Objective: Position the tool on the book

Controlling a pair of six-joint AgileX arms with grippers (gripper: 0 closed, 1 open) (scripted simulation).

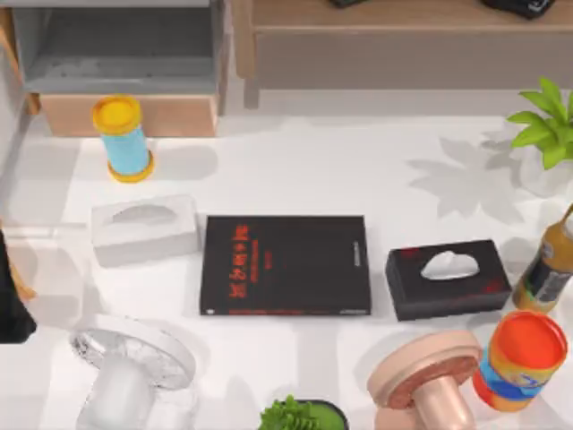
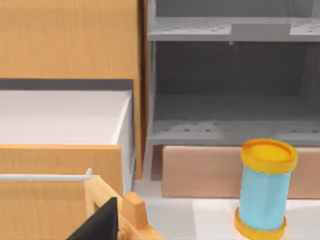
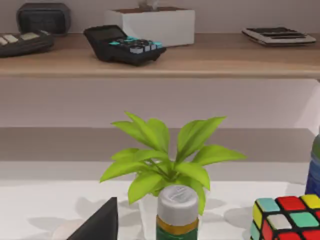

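Observation:
The book (image 1: 285, 265) lies flat at the middle of the table, black with red lettering and a thin red stripe along its front edge; nothing rests on it. The tool is in my left gripper. My left arm is a dark shape at the table's left edge (image 1: 11, 296), well left of the book. A dark part of my left gripper (image 2: 100, 225) sits low in the left wrist view, facing a wooden drawer unit and a grey shelf. A dark part of my right gripper (image 3: 100, 222) faces a leafy plant and a bottle cap.
A white tissue box (image 1: 145, 229) touches the book's left side; a black tissue box (image 1: 448, 279) lies to its right. Around them stand a blue canister (image 1: 124, 139), a clear fan (image 1: 125, 367), a pink stand (image 1: 428, 376), an orange-lidded can (image 1: 522, 360) and a bottle (image 1: 552, 267).

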